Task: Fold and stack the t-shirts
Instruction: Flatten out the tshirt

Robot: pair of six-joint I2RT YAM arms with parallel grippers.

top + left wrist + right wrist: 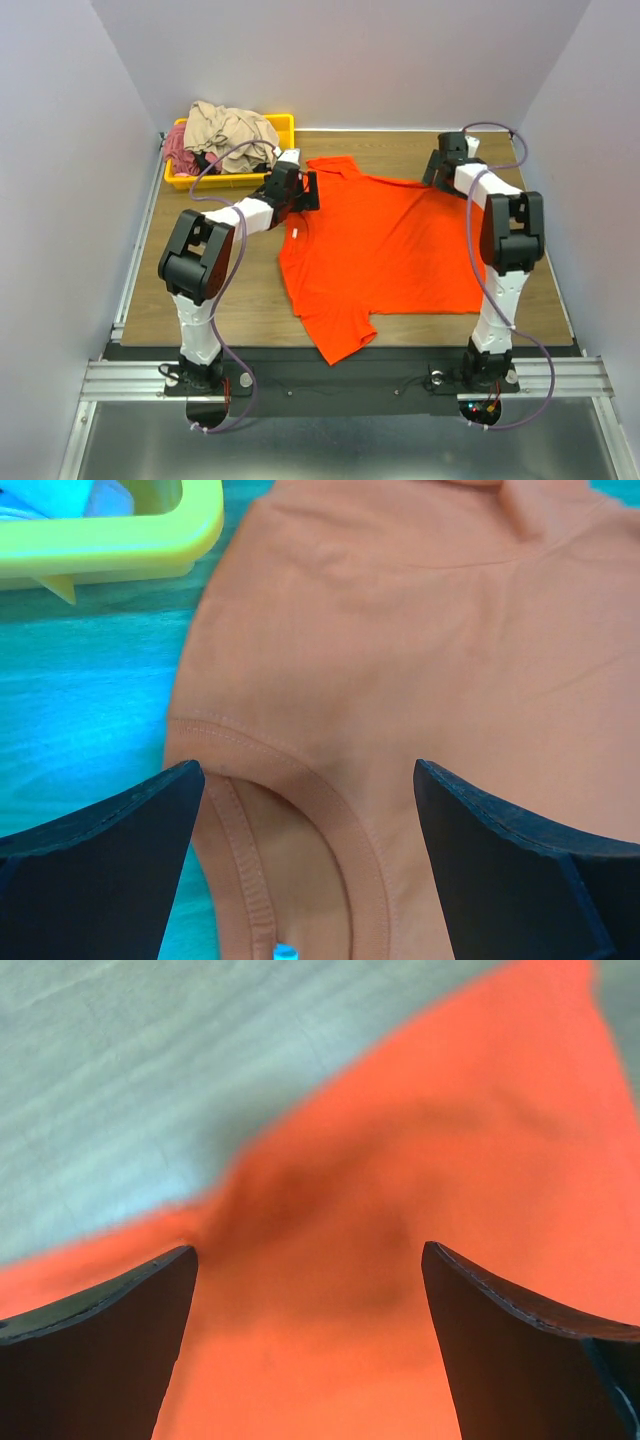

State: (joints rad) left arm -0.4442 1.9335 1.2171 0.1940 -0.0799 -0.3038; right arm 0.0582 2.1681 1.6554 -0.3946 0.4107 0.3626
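A bright orange-red t-shirt lies spread flat on the wooden table, with one sleeve toward the near edge. My left gripper hovers open over its left side. In the left wrist view the ribbed collar lies between my left gripper's spread fingers, with nothing gripped. At the shirt's far right corner my right gripper is open too. The right wrist view shows a rumpled edge of the shirt under that gripper, nothing held. A beige-tan shirt and a dusty-pink one lie crumpled in the tray.
The yellow plastic tray stands at the back left, its corner close to the left gripper. White walls close in the table on three sides. Bare wood shows beyond the shirt's edge.
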